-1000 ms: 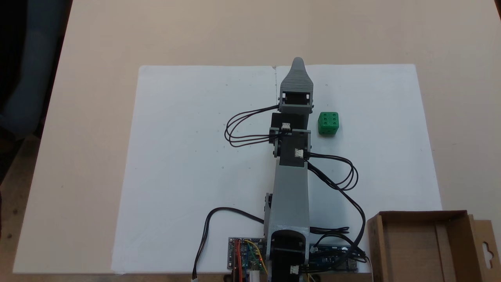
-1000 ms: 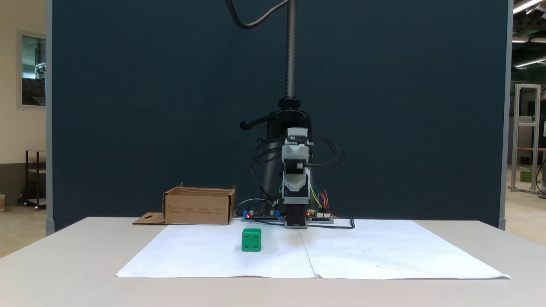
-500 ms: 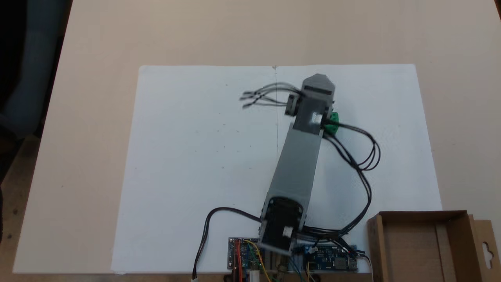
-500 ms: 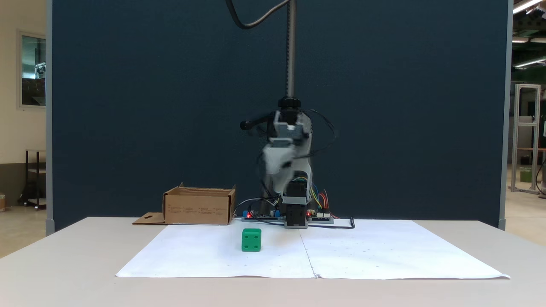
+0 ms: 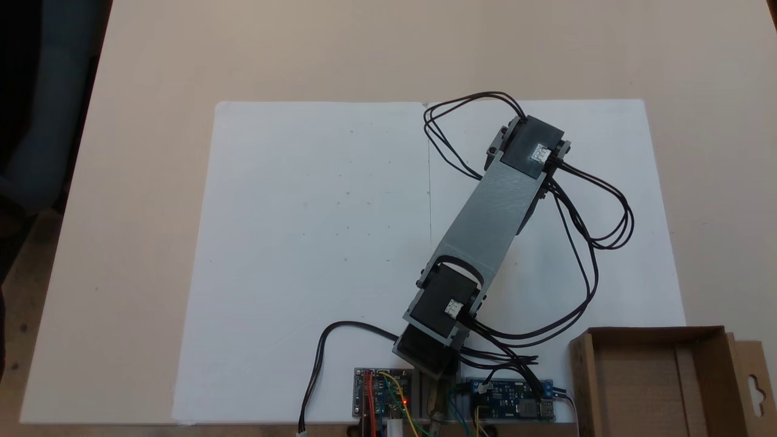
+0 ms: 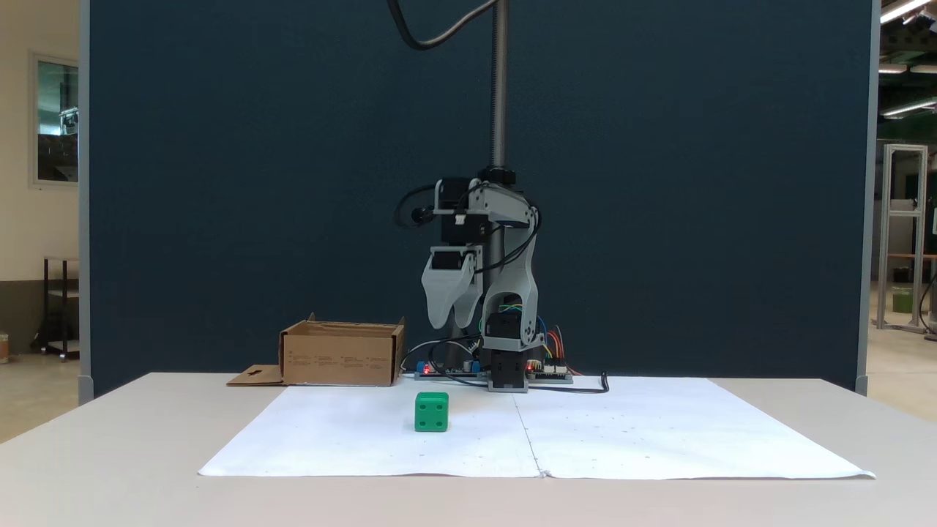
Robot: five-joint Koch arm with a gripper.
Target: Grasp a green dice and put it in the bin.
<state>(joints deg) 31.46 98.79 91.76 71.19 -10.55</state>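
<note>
Green dice (image 6: pixel 431 411) untouched on the white paper, tool (image 6: pixel 452 323) hanging above it slightly parted and empty; grasp and bin (image 6: pixel 341 356) drop both left.

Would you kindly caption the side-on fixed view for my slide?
Tool hangs above the green dice on white paper; bin behind.

In a fixed view from the front, the claw (image 6: pixel 452 322) hangs above the paper sheet (image 6: pixel 622 432). The dice (image 6: pixel 431 411) sits on the sheet below the claw and slightly left. The box (image 6: pixel 342 354) stands further left, behind the sheet.
</note>
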